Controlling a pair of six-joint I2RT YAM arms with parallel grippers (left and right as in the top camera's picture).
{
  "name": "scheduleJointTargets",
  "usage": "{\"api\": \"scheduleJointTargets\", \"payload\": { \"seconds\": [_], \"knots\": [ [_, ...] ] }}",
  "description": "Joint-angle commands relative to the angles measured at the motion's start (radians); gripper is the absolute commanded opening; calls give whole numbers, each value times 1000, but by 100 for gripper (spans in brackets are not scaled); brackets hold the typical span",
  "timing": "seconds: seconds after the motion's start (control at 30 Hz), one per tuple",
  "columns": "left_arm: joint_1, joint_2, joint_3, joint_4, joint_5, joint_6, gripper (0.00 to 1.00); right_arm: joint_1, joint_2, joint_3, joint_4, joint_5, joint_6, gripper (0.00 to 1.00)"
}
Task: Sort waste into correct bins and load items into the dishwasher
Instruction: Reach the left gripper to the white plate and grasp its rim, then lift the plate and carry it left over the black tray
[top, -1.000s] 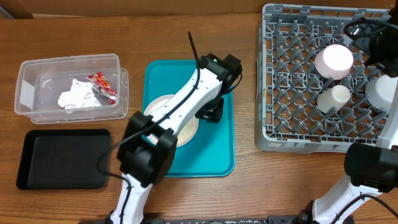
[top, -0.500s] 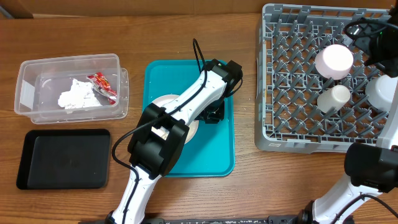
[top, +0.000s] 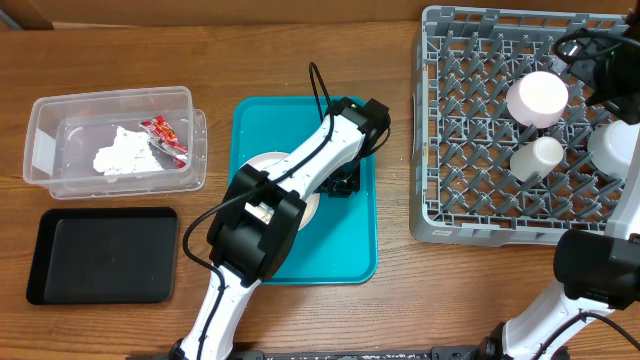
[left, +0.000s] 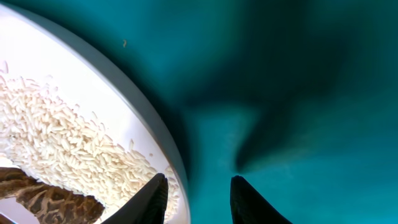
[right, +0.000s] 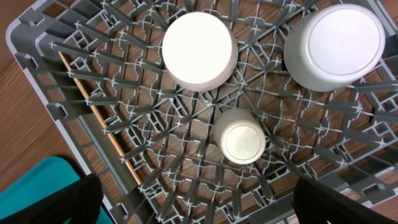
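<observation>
We log napkin (top: 118, 155) and wrapper (top: 165, 140) in the clear tub (top: 40, 110), table's left edge; cup (top: 535, 158), two bowls in the rack (top: 450, 200). Outstanding: plate (left: 93, 68) on the teal tray (top: 350, 240), rice (left: 62, 143) and scraps (left: 43, 196) aboard. Left gripper (left: 198, 193) straddles its rim, grip unclear to us; right gripper (right: 196, 193) gapes empty above rack.

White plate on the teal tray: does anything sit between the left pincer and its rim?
Nothing visible does. In the left wrist view the left pincer straddles the rim of the white plate, one finger over the rice, the other over the teal tray. Whether it already pinches the rim is unclear.
</observation>
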Motion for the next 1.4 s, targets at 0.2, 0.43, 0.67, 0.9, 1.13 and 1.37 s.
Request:
{"api": "scheduleJointTargets", "payload": {
  "seconds": [0.2, 0.43, 0.67, 0.9, 1.13, 1.37],
  "knots": [
    [1, 19, -38, 33, -32, -32, 28, 2, -20, 19, 3, 10, -6, 100],
    [3, 19, -49, 30, -32, -35, 23, 2, -20, 19, 3, 10, -6, 100],
    [2, 19, -48, 24, -32, -34, 7, 2, -20, 19, 3, 10, -6, 100],
    [0, 19, -37, -29, -35, -34, 4, 2, -20, 19, 3, 10, -6, 100],
    [-8, 18, 54, -162, -74, -90, 4, 2, -20, 19, 3, 10, -6, 100],
    [-32, 17, 196, -333, -118, -147, 4, 2, -20, 19, 3, 10, -6, 100]
  ]
}}
